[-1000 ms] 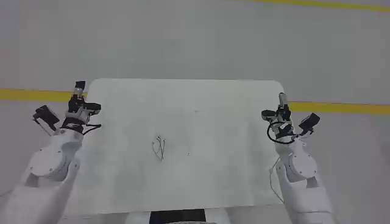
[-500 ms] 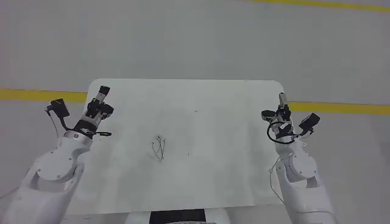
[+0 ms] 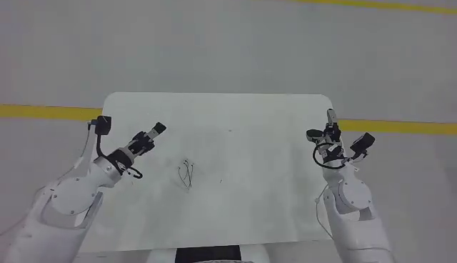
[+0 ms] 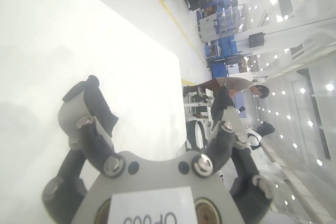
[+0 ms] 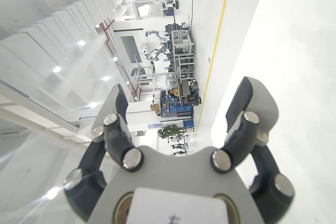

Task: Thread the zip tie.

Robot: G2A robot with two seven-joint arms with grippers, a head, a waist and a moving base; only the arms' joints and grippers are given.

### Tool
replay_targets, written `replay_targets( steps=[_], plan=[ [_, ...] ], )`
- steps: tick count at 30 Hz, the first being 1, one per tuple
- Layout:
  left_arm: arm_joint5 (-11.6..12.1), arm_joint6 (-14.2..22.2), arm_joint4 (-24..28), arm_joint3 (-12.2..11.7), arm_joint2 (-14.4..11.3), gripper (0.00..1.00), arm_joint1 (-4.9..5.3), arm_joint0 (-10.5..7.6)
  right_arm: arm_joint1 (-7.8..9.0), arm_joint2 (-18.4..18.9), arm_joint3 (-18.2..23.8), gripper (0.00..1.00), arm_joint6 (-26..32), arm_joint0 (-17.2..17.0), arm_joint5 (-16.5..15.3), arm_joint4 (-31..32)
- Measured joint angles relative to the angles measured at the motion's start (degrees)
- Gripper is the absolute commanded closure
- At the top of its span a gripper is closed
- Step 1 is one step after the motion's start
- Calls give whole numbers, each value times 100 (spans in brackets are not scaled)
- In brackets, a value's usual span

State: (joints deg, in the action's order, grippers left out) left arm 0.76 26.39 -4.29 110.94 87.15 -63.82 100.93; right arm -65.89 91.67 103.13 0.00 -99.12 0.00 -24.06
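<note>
White desk (image 3: pixel 250 120) | zip tie (image 3: pixel 187 174) loose mid-desk, untouched | left pincer (image 3: pixel 158 128) wide open, empty, near it | right pincer (image 5: pixel 181 91) open, empty (at desk's edge) | step: pickup approach; next: drop, pinch one end

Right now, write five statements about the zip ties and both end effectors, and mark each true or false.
1. The zip ties lie on the table. True.
2. The left end effector grips a zip tie. False: it is open and empty, apart from them.
3. The right end effector is open. True.
4. The right end effector hangs over the zip ties. False: it sits at the table's right edge.
5. The left end effector is nearer the zip ties than the right one. True.
</note>
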Motion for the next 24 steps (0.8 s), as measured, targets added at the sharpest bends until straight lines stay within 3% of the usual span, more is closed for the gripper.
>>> replay_targets(
  steps=[9, 12, 16, 19, 24],
  plan=[
    [35, 31, -58, 47, -46, 0, 5, -13, 0, 0, 0, 0, 0, 0, 0, 0],
    [-18, 115, -628, 213, -247, 0, 21, -39, 0, 0, 0, 0, 0, 0, 0, 0],
    [-278, 581, -1759, 485, -545, 0, 76, -81, 0, 0, 0, 0, 0, 0, 0, 0],
    [-321, 997, -2475, 662, -767, 0, 112, -79, 0, 0, 0, 0, 0, 0, 0, 0],
    [-318, 1000, -2484, 662, -768, 0, 112, -81, 0, 0, 0, 0, 0, 0, 0, 0]
  ],
)
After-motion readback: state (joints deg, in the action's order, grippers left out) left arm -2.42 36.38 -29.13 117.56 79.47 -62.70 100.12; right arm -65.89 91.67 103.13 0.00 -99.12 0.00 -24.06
